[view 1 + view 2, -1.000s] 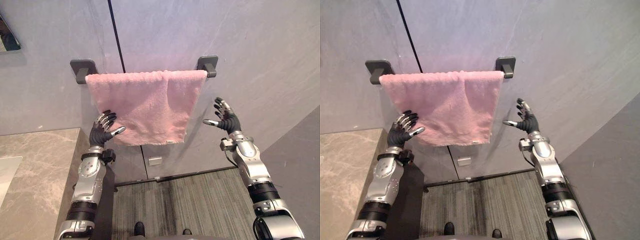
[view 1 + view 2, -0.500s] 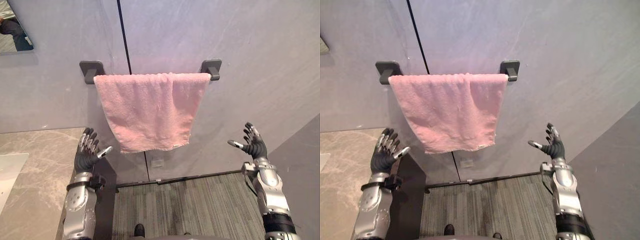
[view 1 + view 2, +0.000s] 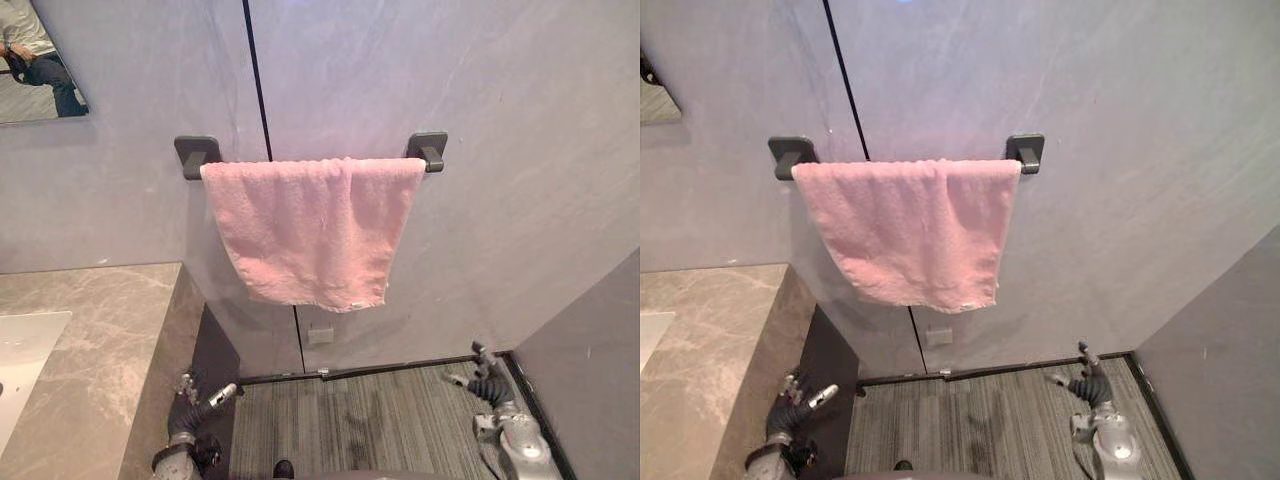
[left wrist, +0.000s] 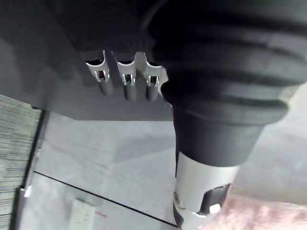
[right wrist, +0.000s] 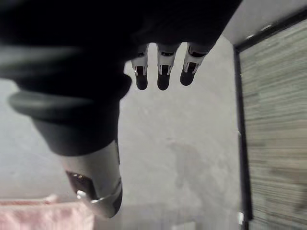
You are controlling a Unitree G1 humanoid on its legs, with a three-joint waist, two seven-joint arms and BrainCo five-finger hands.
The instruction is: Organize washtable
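1. The left hand point(image 3: 187, 412) is low, just beside the dark side panel of the counter. Its fingers point(image 4: 127, 82) are straight and apart from the thumb, and it holds nothing.
2. The right hand point(image 3: 487, 388) is low on the other side, above the floor and near the corner of the two walls. Its fingers point(image 5: 162, 75) are loosely spread and it is also empty.
3. The striped grey floor point(image 3: 360, 415) lies between the two hands.
4. The marble counter point(image 3: 95, 340) stands on the robot's left, with a white sink point(image 3: 22, 352) set in it.
5. The pink towel point(image 3: 310, 230) hangs over a dark rail on the grey wall, well above both hands and touching neither. It is spread from the left bracket point(image 3: 197, 155) to the right bracket point(image 3: 428, 150). Its lower edge is slanted, lower toward the right.
6. Under the towel a small white socket plate point(image 3: 320, 335) sits on the wall. A thin black seam point(image 3: 258, 80) runs down the wall behind the towel.
7. The mirror point(image 3: 40, 70), high on the left, reflects a seated person.
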